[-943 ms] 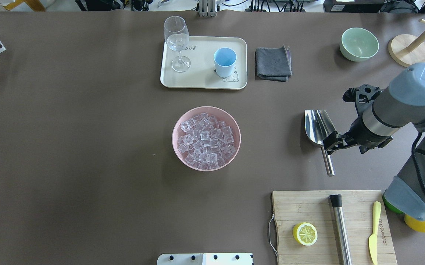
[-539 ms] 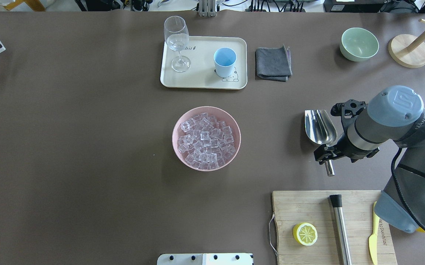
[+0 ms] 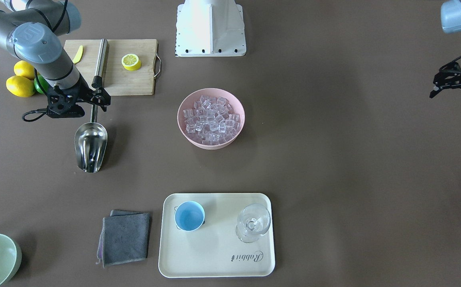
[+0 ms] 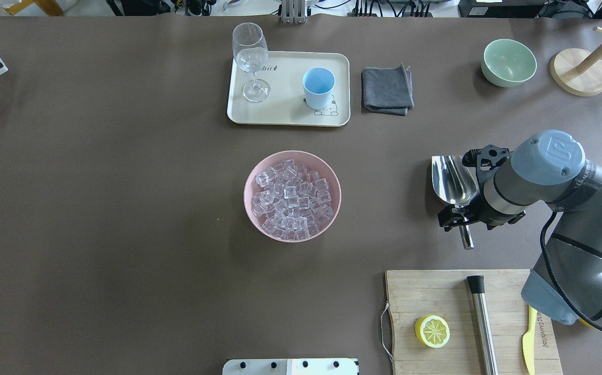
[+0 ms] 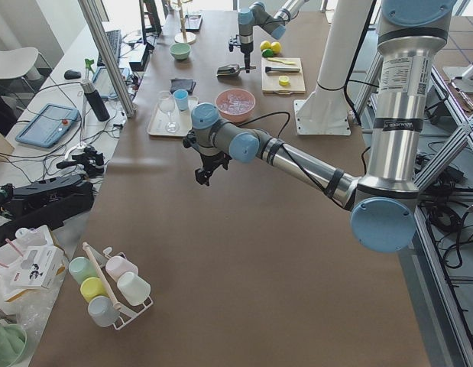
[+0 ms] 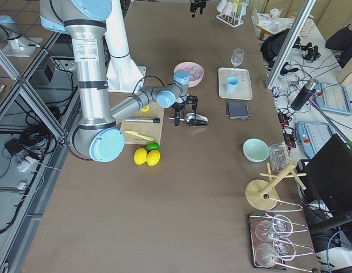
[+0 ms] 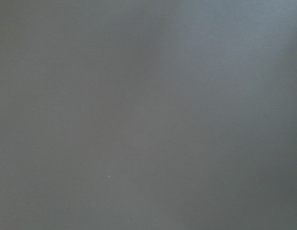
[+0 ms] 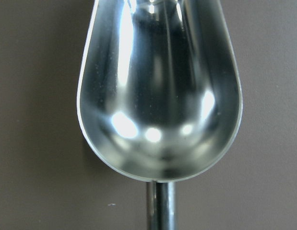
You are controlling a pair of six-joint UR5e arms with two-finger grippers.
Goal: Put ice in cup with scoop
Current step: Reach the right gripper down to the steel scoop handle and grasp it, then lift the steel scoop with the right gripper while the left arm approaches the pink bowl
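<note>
The steel scoop (image 4: 452, 179) lies on the table at the right, its handle pointing toward the robot; the right wrist view (image 8: 158, 96) shows its empty bowl from above. My right gripper (image 4: 457, 219) is open and low over the handle, with fingers on either side, and it also shows in the front view (image 3: 95, 99). The ice (image 4: 290, 195) fills a pink bowl (image 4: 246, 195) at mid-table. The light-blue cup (image 4: 318, 86) stands empty on a cream tray (image 4: 285, 112). My left gripper (image 3: 449, 103) is open and empty, far off at the table's left end.
A wine glass (image 4: 251, 57) shares the tray. A grey cloth (image 4: 387, 89) and a pale green bowl (image 4: 509, 62) lie at the back right. A cutting board (image 4: 426, 291) near the right arm holds a lemon half, a steel cylinder and a yellow knife.
My right arm has mainly moved down, lowering its gripper over the scoop's handle. The scoop has not moved. The left gripper now shows at the overhead view's left edge.
</note>
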